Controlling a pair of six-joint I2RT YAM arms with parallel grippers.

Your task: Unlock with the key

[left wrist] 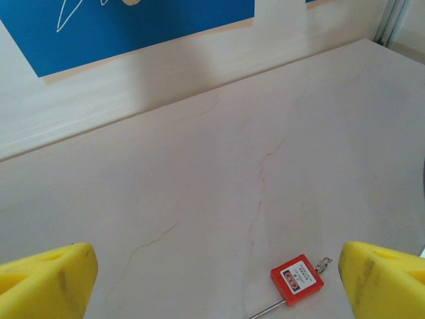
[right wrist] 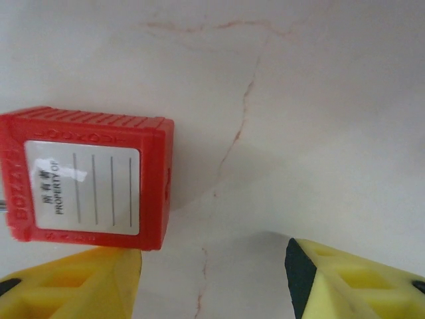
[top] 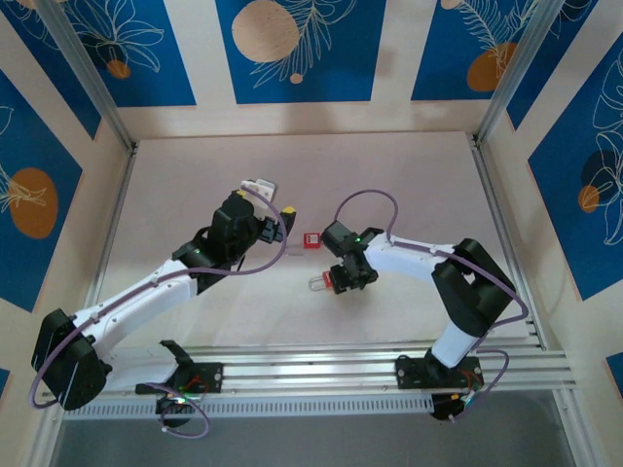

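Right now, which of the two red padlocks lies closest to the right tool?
The front padlock, just beside the right tool; the other padlock lies farther back, apart from it.

We found the light bright, soft and even, coming from above onto the pale bench [top: 292,175]. In the right wrist view the padlock [right wrist: 86,176] cast a soft shadow to its right, and the right pincer [right wrist: 212,279] looked blurred near the lens.
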